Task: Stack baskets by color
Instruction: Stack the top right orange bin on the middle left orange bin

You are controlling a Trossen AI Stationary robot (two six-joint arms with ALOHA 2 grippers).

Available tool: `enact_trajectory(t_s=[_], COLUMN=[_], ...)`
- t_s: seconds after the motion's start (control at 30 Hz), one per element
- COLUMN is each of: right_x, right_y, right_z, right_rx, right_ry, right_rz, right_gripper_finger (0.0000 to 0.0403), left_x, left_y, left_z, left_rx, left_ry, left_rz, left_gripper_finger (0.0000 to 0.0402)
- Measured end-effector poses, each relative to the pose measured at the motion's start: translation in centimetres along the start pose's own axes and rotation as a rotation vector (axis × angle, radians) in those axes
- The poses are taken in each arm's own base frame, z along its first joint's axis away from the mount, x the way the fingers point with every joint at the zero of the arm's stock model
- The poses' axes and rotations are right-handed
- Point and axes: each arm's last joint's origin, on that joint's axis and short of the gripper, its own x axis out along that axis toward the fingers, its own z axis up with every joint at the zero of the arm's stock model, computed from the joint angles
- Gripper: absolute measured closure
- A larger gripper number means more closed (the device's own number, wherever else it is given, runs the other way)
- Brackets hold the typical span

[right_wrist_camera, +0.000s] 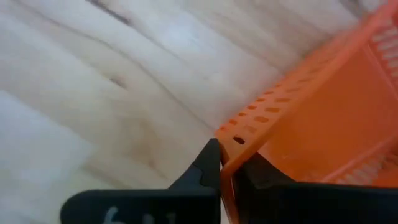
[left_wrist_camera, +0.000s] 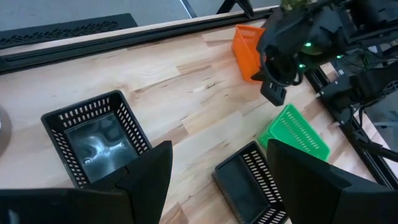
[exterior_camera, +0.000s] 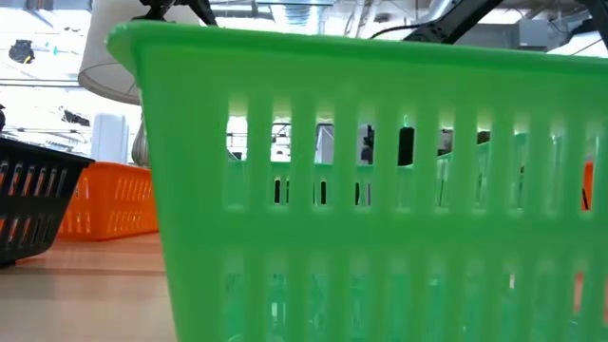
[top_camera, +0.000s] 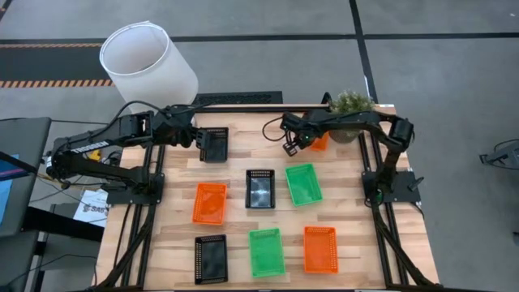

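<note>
An orange basket (top_camera: 321, 142) sits at the table's far right, beside a potted plant, and my right gripper (top_camera: 293, 144) is shut on its left end. My left gripper (left_wrist_camera: 217, 180) hangs open above the table at the far left, next to a black basket (top_camera: 214, 144), with nothing between its fingers. More baskets rest on their bottoms across the table: black (top_camera: 260, 188), green (top_camera: 302, 183), orange (top_camera: 210, 203), black (top_camera: 210, 258), green (top_camera: 266, 251) and orange (top_camera: 319, 248). My right gripper (right_wrist_camera: 227, 168) pinches the orange basket's slotted side wall at its rim (right_wrist_camera: 239, 140), close to a corner. One finger (right_wrist_camera: 208, 165) is outside the basket and the other (right_wrist_camera: 258, 177) inside. The fingers come steeply from above.
A potted plant (top_camera: 351, 104) stands at the far right corner and a white lampshade (top_camera: 147, 61) beyond the far left corner. In the low view the near green basket (exterior_camera: 380, 190) fills the picture. Bare wood lies between the two grippers.
</note>
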Motion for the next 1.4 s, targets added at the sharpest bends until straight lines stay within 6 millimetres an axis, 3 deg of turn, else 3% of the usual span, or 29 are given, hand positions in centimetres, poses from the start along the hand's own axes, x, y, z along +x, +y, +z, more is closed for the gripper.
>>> enact_trajectory(t_s=[0.1,0.23,0.43,0.63,0.8,0.97,1.1,1.23,1.4], right_x=[-1.7,-5.9,-12.0,-17.8,-20.8,-21.4,-20.0,-17.8,-17.2], right_y=[0.4,1.8,6.0,12.0,15.9,19.0,22.2,25.8,29.3], right_z=[0.1,0.8,1.0,-1.5,-4.9,-7.5,-9.0,-10.1,-10.2], right_rx=[0.001,0.009,0.032,0.053,0.127,0.158,0.113,-0.04,-0.167], right_ry=[-0.009,-0.128,-0.288,-0.455,-0.605,-0.706,-0.732,-0.797,-0.815], right_rz=[0.021,0.087,0.253,0.549,0.71,0.761,0.81,0.817,0.764], right_gripper_finger=[0.0378,0.039,0.0398,0.0399,0.04,0.0397,0.0398,0.0397,0.0397], left_x=[-0.3,-1.4,-3.7,-6.4,-8.9,-11.1,-12.2,-12.9,-13.1], left_y=[0.0,0.3,1.0,2.1,3.4,4.9,6.0,6.9,7.5], left_z=[0.0,0.0,-0.1,-0.2,-0.5,-1.1,-1.8,-2.3,-2.8], left_rx=[-0.004,-0.037,-0.066,-0.089,-0.104,-0.114,-0.118,-0.133,-0.135], left_ry=[0.01,0.018,-0.013,-0.07,-0.121,-0.158,-0.163,-0.16,-0.138], left_rz=[-0.025,-0.08,-0.156,-0.237,-0.307,-0.349,-0.355,-0.35,-0.318], left_gripper_finger=[0.015,0.015,0.015,0.015,0.015,0.015,0.015,0.015,0.015])
